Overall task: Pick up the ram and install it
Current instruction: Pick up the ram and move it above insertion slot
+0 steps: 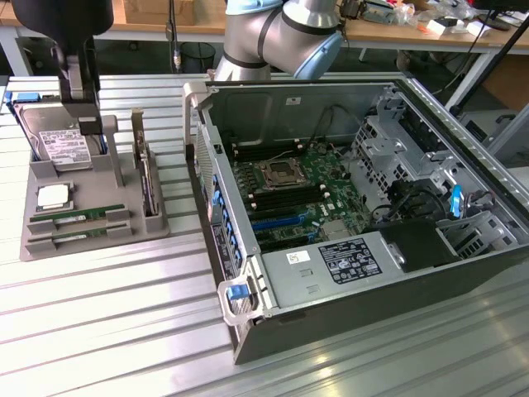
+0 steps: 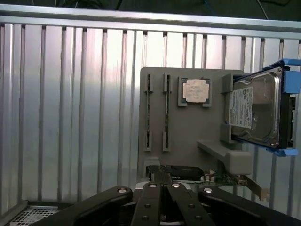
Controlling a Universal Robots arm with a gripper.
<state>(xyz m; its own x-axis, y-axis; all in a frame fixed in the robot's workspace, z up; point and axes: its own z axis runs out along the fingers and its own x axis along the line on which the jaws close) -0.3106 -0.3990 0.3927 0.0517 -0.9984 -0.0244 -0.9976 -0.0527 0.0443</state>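
The gripper [image 1: 77,87], jaws pressed together on nothing, hangs above the hard-drive [image 1: 59,142] end of the grey holder [image 1: 99,240] at the exterior view's left, well apart from the open computer case [image 1: 463,273]. The ram [image 1: 78,214] stands on edge in a holder slot just beside the processor chip [image 1: 51,197], below the gripper and on the chip's far side from the drive. Its long axis runs parallel to the table's slats [image 1: 124,314], as does that of a second stick [image 1: 78,235] alongside.

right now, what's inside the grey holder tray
The tray holds two ram sticks lying in slots, a square silver processor, a hard drive lying flat and an upright expansion card. In the wrist view the shut fingers hide part of the card.
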